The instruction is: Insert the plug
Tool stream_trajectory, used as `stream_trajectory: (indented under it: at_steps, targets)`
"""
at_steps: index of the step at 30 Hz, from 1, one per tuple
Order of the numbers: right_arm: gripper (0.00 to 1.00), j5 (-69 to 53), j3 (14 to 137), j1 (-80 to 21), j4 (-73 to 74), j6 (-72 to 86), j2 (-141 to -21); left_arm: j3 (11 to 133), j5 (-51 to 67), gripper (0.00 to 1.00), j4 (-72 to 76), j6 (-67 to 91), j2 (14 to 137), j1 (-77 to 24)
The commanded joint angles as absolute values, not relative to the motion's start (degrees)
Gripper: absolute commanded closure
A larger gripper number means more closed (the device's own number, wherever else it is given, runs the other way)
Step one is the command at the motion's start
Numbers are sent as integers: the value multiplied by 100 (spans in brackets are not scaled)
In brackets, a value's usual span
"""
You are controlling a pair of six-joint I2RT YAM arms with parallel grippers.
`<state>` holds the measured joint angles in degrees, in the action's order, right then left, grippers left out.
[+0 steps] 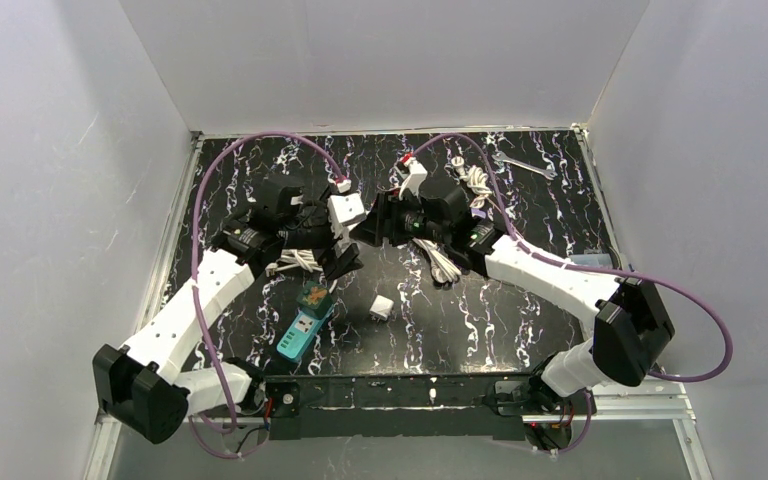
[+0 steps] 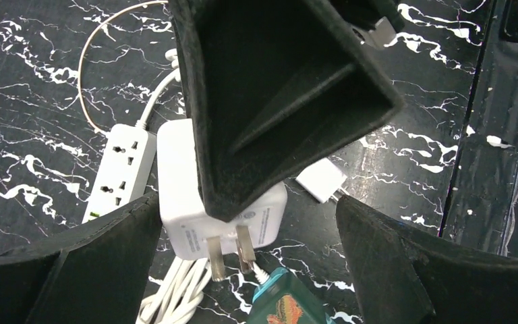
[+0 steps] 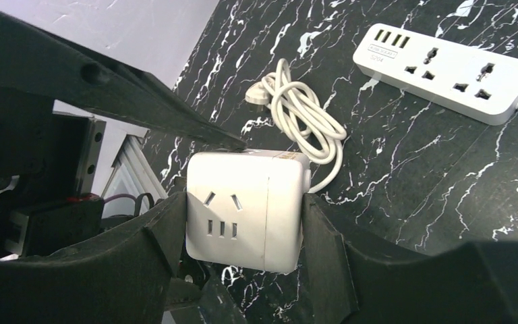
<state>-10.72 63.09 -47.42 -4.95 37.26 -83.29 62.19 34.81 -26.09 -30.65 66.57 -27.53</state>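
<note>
Where the right wrist camera looks: white cube plug (image 3: 246, 209), one, held above the surface, its socket face to the lens. The right gripper (image 3: 243, 206) is clamped on it, one finger pressed to each side. Beyond the plug lies one coiled white cable (image 3: 303, 111). Beyond that lies one white power strip (image 3: 445, 71), flat, with four USB ports in a row.

Left wrist view: the left gripper (image 2: 248, 206) has its jaws spread wide and grips nothing, one finger on each side of the plug and clear of it. There are two flat prongs (image 2: 229, 251) on the plug's lower face. They point at the end of the one teal power strip (image 2: 286, 304), just beside it; whether they touch cannot be told. The white power strip is left of the plug. One small white block (image 2: 322, 180) is right of it.

Top view: left arm (image 1: 195, 300) and right arm (image 1: 550, 275), one each, meet mid-table, where the plug is hard to make out. There are two purple cables (image 1: 260, 140). One wrench (image 1: 525, 166) lies well behind the plug to the right. The table (image 1: 560, 200) is black with white veining. Pale grey walls (image 1: 380, 60) stand on three sides
</note>
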Motion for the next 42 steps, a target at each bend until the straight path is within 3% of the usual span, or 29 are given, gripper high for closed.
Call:
stream_trajectory:
  at_steps: [1,4,7,9,11,12,14,16,19,20,22,31,42]
  targets:
    - [70,-1069,6445,-4858,-965,3746,-8095,6288,3599,2,-2748,-3270,6688,-2777]
    - [70,-1065,6418,-4899,-961,3760,-8067,6338,3612,15,-2801,-3326,6716,-2777]
    - [70,-1043,6416,-4926,-1007,3803,-8019,6441,3703,39,-3039,-3389,6822,-2778]
    - [70,-1041,6449,-4931,-1011,3830,-7984,6436,3774,59,-3131,-3473,6839,-2777]
    - [70,-1054,6492,-4931,-989,3846,-7952,6424,3779,95,-3134,-3493,6822,-2777]
    - [70,-1063,6495,-4931,-992,3862,-7926,6445,3770,100,-3142,-3477,6821,-2777]
    - [69,-1089,6508,-4931,-993,3908,-7883,6506,3822,100,-3201,-3507,6803,-2777]
    - [62,-1125,6519,-4928,-990,3953,-7832,6572,3891,100,-3249,-3515,6750,-2778]
    - [29,-1141,6529,-4843,-815,3979,-7680,6637,4011,100,-3229,-3488,6586,-2777]
    - [13,-1206,6459,-4774,-825,4040,-7589,6662,4042,100,-3184,-3456,6493,-2777]
    - [2,-1377,6221,-4598,-981,4193,-7374,6657,4100,100,-3069,-3438,6279,-2778]
    - [2,-2655,5401,-4131,-2114,5238,-7293,6826,4421,100,-2891,-3443,5834,-2777]
    - [5,-3433,4591,-4107,-5793,7610,-7996,6862,4456,100,-2676,-3265,5644,-2777]
